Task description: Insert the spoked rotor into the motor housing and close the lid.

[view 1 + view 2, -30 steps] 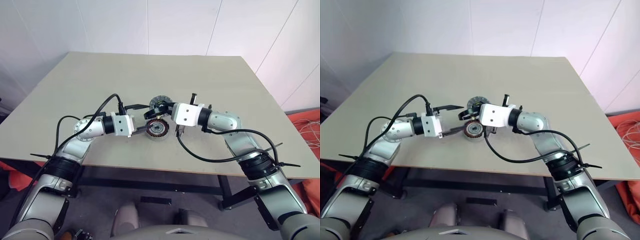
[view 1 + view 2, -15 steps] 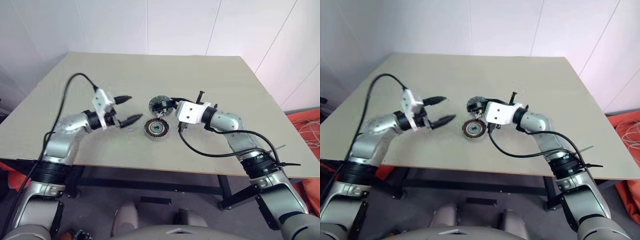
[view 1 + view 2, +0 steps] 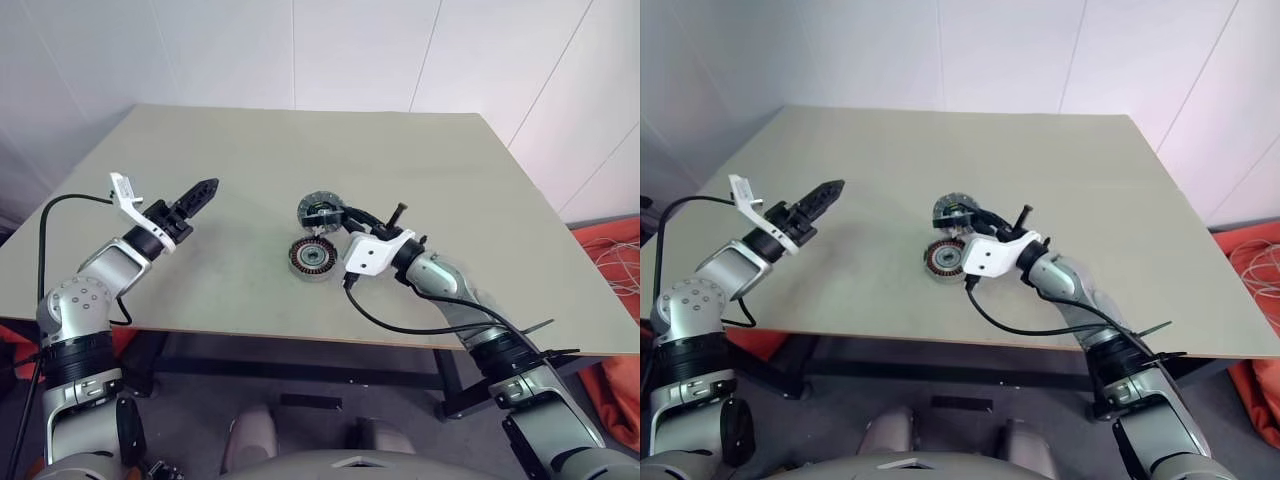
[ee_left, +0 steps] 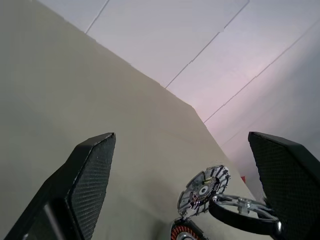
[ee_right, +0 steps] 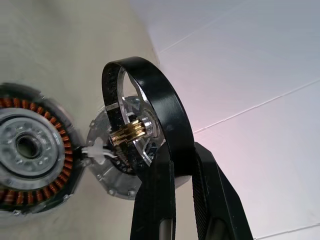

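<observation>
Right pincer (image 5: 175, 165) grips the spoked rotor by its rim, above the bench.
The shiny silver spoked rotor with dark outer rim (image 5: 145, 120) is held on edge between the copper-wound, dark-rimmed motor housing (image 3: 313, 258) and the flat grey ribbed-ring lid (image 3: 318, 211), mid-bench (image 3: 440, 180). Left pincer (image 3: 196, 195) gapes wide and empty near the left edge.

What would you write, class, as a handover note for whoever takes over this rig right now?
Right gripper: shut on the spoked rotor, held on edge above the table, beside the motor housing.
Left gripper: open, holding nothing, off to the left.
The lid lies just behind the housing.
Done: rotor picked up.
Left: seat rotor in housing, then fit lid.
</observation>
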Robot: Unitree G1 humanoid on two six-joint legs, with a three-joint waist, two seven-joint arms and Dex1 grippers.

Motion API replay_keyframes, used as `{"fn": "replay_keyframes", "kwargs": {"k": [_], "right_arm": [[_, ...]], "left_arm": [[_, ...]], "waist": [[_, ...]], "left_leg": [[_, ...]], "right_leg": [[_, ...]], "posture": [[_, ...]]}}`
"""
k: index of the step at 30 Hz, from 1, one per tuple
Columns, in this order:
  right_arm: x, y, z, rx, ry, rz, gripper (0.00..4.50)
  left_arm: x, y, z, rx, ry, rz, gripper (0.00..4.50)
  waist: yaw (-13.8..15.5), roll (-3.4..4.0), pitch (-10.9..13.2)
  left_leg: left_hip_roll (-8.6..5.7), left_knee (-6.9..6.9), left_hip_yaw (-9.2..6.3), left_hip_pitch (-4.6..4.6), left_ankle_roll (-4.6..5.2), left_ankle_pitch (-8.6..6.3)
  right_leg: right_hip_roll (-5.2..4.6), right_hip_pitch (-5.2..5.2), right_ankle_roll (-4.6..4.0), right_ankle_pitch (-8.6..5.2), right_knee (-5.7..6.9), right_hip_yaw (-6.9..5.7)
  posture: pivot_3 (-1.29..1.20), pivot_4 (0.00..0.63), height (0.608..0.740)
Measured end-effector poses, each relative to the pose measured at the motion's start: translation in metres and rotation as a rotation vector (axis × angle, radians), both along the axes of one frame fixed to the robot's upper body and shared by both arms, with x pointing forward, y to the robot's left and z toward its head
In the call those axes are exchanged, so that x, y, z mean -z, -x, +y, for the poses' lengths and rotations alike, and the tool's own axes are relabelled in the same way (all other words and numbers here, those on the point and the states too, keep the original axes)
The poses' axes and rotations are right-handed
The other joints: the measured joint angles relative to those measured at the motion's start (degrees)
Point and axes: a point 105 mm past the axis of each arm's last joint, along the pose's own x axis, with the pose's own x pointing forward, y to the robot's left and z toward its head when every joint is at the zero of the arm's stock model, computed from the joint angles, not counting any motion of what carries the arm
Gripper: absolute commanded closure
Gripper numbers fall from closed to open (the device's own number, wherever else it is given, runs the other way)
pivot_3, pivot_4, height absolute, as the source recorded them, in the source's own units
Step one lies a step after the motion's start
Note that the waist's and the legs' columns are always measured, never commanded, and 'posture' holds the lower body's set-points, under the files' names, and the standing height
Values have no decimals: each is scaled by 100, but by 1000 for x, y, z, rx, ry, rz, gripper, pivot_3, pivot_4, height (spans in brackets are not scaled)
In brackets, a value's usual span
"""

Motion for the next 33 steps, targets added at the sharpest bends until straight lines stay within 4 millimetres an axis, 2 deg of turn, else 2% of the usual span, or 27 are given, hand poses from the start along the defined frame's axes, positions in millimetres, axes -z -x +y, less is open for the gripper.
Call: {"fn": "replay_keyframes", "kwargs": {"k": [4,9,15,21,33], "right_arm": [[15,4,6,-27,52,7,4319],[23,4,6,-27,77,24,4319],[24,4,7,-28,74,25,4319],[23,6,18,-46,39,32,4319],[29,0,29,-56,32,50,4319]], "left_arm": [[10,-1,-2,-4,21,70,0],[11,-1,-2,-8,29,82,0],[11,-2,-5,-2,42,81,0],[10,-2,-6,-1,43,77,0],[8,-3,-5,-3,45,70,0]], "waist": [[-6,-4,1],[-62,-7,1],[-134,-10,1],[-142,-11,1],[-140,-16,1]], "left_leg": [[-2,0,-1,-4,4,-2],[-6,0,-3,-6,8,-5],[-19,0,-7,-5,8,-5],[-21,0,-7,-6,11,-7],[-24,0,-9,-7,13,-7]], "right_leg": [[0,-1,0,0,-4,0],[0,-1,1,0,-5,0],[1,-1,1,1,-6,0],[0,-1,0,0,-6,1],[-1,0,0,1,-6,1]], "posture": [[0,0,740],[0,0,740],[0,0,740],[0,0,740],[0,0,740]]}}
